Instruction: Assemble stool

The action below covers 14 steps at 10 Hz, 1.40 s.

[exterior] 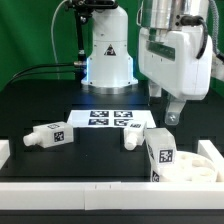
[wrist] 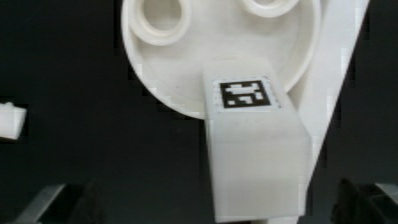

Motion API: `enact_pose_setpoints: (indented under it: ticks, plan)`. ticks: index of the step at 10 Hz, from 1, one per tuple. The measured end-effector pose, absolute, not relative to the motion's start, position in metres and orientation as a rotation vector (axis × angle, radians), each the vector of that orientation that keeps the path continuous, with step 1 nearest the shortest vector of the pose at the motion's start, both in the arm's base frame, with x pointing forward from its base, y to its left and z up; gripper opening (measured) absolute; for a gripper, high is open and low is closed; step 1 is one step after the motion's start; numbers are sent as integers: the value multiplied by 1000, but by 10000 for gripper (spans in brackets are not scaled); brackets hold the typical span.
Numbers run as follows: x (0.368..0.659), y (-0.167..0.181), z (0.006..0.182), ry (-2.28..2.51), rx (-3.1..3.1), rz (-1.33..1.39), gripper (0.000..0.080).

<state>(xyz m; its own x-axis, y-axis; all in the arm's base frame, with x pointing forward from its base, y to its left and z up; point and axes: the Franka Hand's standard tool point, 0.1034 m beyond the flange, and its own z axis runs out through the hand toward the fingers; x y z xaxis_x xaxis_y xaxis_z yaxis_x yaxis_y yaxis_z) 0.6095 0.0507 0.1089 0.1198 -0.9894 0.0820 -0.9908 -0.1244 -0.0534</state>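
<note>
The claw is hanging wide open, jaws flanking but not touching the leg at six o'clock beneath it in the exterior view, leg standing on the seat disc. My worry: if it's sitting loose, a jaw clipping it could be tipping it out.

Exterior view: white round seat lies flat at four o'clock, a tagged standing leg upright on it. At its nine o'clock lie a nearer leg and a farther leg.
</note>
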Motion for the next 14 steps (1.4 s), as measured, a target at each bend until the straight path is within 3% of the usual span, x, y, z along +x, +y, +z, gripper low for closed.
enact_pose_setpoints:
  ticks: [3, 7, 10, 14]
  plan:
    - [608, 51, 108, -2026, 2385, 156, 649]
    - [562, 57, 114, -1812, 2639, 75, 649]
    - [563, 55, 111, -1568, 2781, 89, 649]
    - [524, 44, 87, -1245, 3015, -5, 649]
